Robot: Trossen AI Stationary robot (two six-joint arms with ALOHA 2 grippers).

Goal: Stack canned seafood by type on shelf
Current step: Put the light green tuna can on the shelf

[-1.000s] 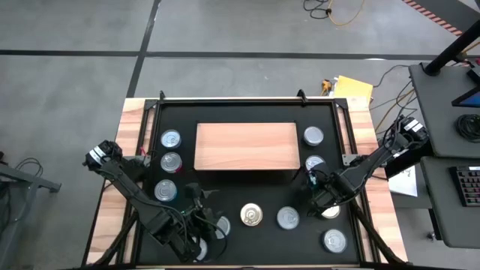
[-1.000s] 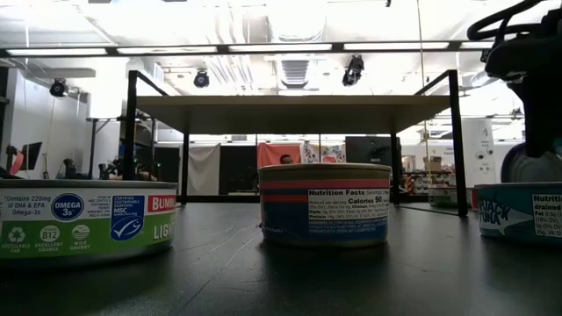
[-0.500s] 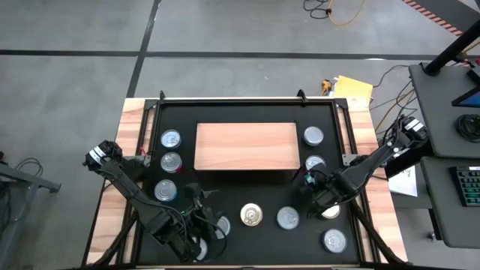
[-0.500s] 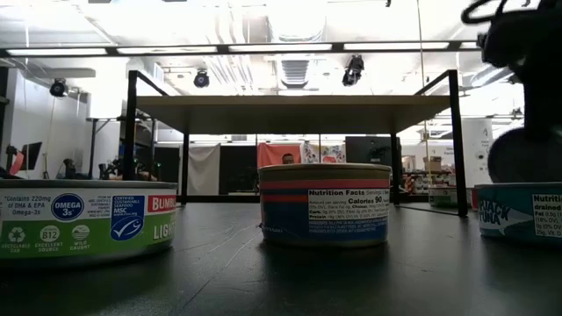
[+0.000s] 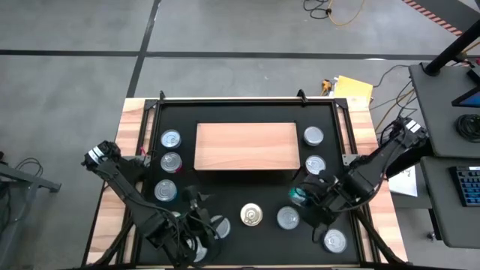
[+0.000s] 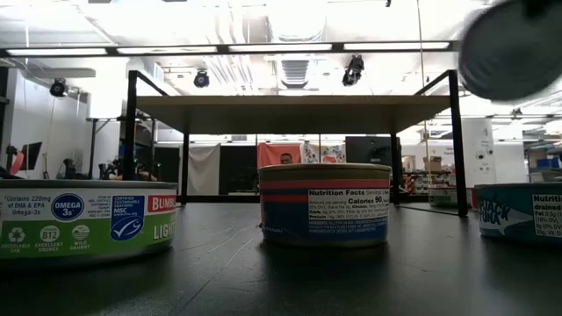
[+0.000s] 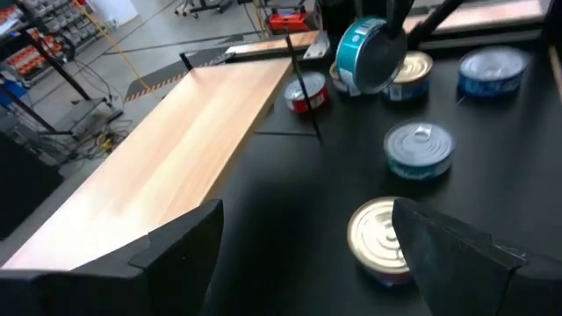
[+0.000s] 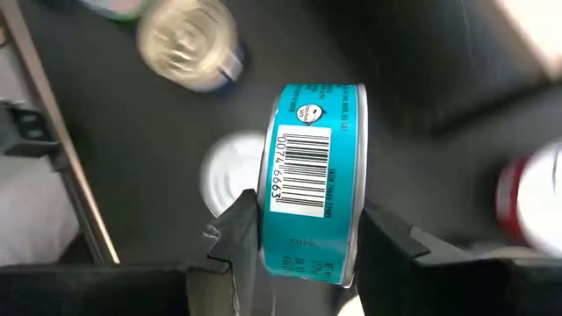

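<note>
Short round metal tins (image 5: 252, 215): nine counted in the high view, all but one on the black tabletop mat (image 5: 247, 184).
Flat light-wood shelf (image 5: 245, 145): bare.
Right gripper (image 8: 303, 241): clamped on a teal-labelled tin (image 8: 314, 180), raised above the mat, tilted on edge.
Left gripper (image 7: 303, 241): fingers apart, near a gold-lidded tin (image 7: 384, 237).
Around: wooden table (image 5: 133, 120).

Green-labelled tin (image 6: 83, 219) reads "OMEGA 3s"; middle tin (image 6: 325, 204) "Nutrition Facts".

- 2 dark, matte black jointed arms, slim links between bulkier joints.
- Left hand (image 7: 303, 254): 2 broad, flat black fingers.
- Right hand (image 8: 309, 241): angular black fingers (image 8: 239, 237).
</note>
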